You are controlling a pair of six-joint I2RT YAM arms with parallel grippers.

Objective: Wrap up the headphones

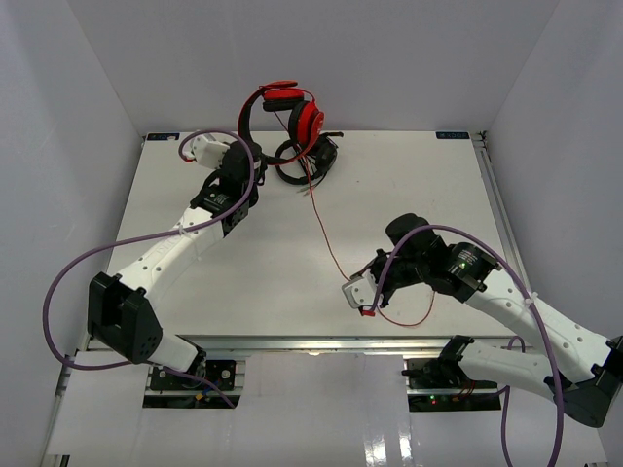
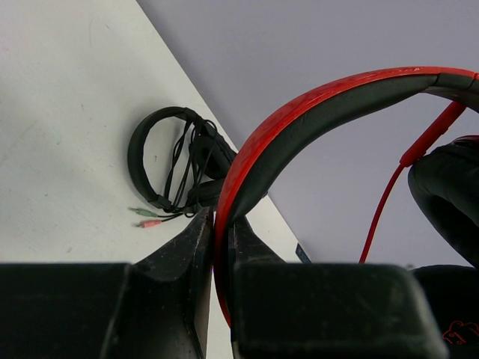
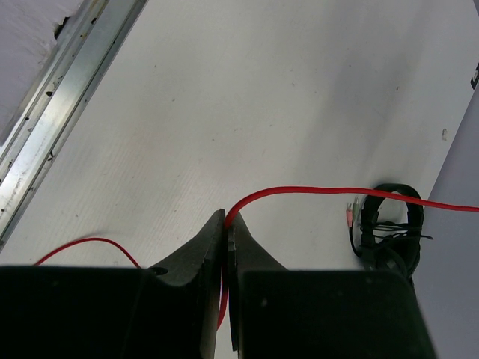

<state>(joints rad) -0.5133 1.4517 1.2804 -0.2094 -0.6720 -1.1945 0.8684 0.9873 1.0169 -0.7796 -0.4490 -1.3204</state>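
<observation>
Backdrop: pale grey walls (image 1: pixel 389 58) box in my flat white table (image 1: pixel 243 282), with an aluminium rail (image 3: pixel 67 97) along its near edge.
Left gripper: my left gripper (image 2: pixel 221 224) is reached out to the far left part of the table, its black fingers (image 2: pixel 187 254) pinched tight on the headband with a small gap between them.
Headphones: the glossy red over-ear headphones with round cups and black padding (image 1: pixel 310 122) hang from that grip, lifted off the table at its far edge, in front of the back wall. The headband (image 2: pixel 314 112) arches up and to the right out of my jaws.
Cable: the long thin red cable (image 1: pixel 321 229) drops from the ear cup and crosses the table in a nearly straight line toward my right arm.
Right gripper: my right gripper (image 3: pixel 225 223) sits well above the table, fully clamped on the cable, which rises from between the fingertips and bends away to the right.
Loose end: a slack curve of red cable (image 1: pixel 421 316) lies on the table below that gripper.
Other item: a pair of black headphones with a bundled black cable (image 2: pixel 138 161) lies flat at the far edge, just below the red pair, with small green and pink plugs (image 2: pixel 146 218) beside it.
</observation>
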